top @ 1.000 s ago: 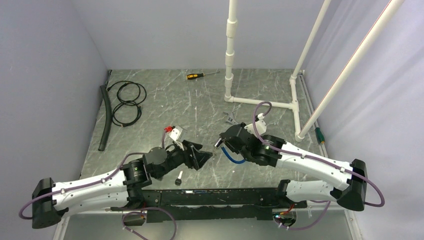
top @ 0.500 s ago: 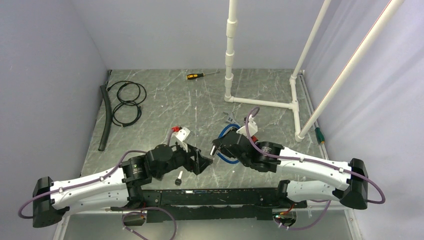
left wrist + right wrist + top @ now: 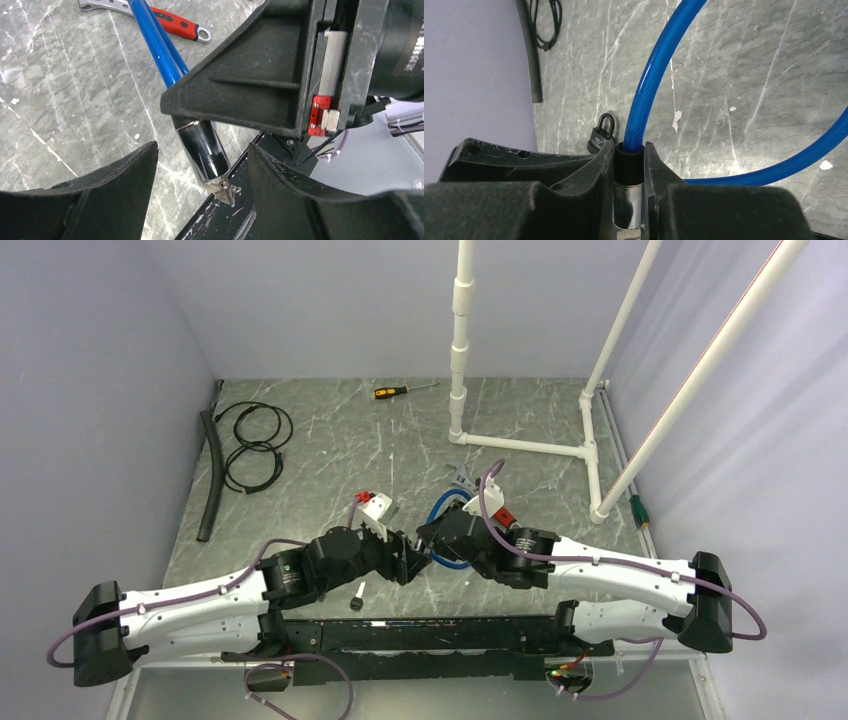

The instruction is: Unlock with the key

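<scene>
Progress is sitting around the halfway mark, judging from the views: what looks like the key [image 3: 222, 189] is already poking out of the end of the chrome lock barrel [image 3: 202, 145], but the blue cable [image 3: 659, 65] is running into the black collar [image 3: 629, 162] with no gap showing, so the turn and the release are seemingly waiting to be done. Starting at the left, the left gripper [image 3: 202, 150] is reaching in with its 2 fingers [image 3: 115, 190] spread wide, holding nothing. The barrel is hanging between them, touching neither, and the key is sitting at the barrel's tip, inside the gap between the 2 fingers. Moving right, the right gripper [image 3: 629, 155] is clamping narrowly on the collar and barrel, presenting the keyed end toward the left gripper above the table [image 3: 330, 440]. A padlock [image 3: 600, 134] is lying on the table near the left arm, and a red-handled spanner [image 3: 175, 24] is resting beyond the cable loop, both apart from the work. Next, the left fingers are likely needing to close on the key and twist it.
</scene>
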Robot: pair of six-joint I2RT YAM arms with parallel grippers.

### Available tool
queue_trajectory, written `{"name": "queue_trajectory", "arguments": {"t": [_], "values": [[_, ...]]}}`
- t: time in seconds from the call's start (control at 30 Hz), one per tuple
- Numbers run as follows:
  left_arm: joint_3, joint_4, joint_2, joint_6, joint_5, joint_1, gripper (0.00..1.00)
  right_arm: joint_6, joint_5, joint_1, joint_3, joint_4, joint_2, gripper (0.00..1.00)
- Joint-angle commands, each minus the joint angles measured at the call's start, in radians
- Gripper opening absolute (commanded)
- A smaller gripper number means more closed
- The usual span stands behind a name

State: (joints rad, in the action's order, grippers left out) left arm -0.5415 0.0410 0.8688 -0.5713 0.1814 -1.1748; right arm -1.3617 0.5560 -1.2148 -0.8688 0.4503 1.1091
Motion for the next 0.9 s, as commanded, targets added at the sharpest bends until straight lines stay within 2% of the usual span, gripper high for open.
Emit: {"name": "queue_trajectory", "arguments": {"t": [0.0,0.1,0.2,0.4,0.43,0.5,0.53,0.57,0.67,0.7,0.73,0.87], "values": [[0.006,0.092,0.019,-0.027,0.025,0.001,0.67,0.020,0.015,-0.014,-0.007,-0.066,0.005,0.00],[0.005,0.092,0.037,-0.029,0.024,0.001,0.51,0.013,0.008,-0.015,0.004,-0.074,0.004,0.00],[0.011,0.098,0.055,-0.038,0.021,0.001,0.39,0.008,0.010,-0.015,0.014,-0.080,-0.007,0.00],[0.020,0.098,0.070,-0.055,0.013,0.001,0.26,0.011,0.014,-0.015,0.024,-0.086,-0.025,0.00],[0.026,0.103,0.069,-0.061,0.012,0.001,0.20,0.016,0.010,-0.015,0.028,-0.097,-0.028,0.00],[0.037,0.115,0.064,-0.066,0.008,0.001,0.00,0.018,0.011,-0.015,0.040,-0.110,-0.037,0.00],[0.043,0.123,0.061,-0.069,0.003,0.001,0.00,0.019,0.013,-0.015,0.046,-0.116,-0.042,0.00],[0.047,0.129,0.056,-0.072,-0.001,0.001,0.00,0.025,0.014,-0.015,0.053,-0.122,-0.050,0.04],[0.062,0.141,0.029,-0.080,-0.009,0.001,0.00,0.096,0.014,-0.015,0.084,-0.179,-0.090,0.63],[0.068,0.146,0.015,-0.085,-0.010,0.001,0.00,0.109,0.018,-0.015,0.099,-0.193,-0.107,0.75],[0.075,0.151,0.000,-0.091,-0.012,0.001,0.00,0.118,0.025,-0.015,0.116,-0.207,-0.130,0.82],[0.114,0.195,-0.079,-0.112,-0.029,0.000,0.00,0.150,0.053,-0.015,0.214,-0.299,-0.240,0.81]]}}
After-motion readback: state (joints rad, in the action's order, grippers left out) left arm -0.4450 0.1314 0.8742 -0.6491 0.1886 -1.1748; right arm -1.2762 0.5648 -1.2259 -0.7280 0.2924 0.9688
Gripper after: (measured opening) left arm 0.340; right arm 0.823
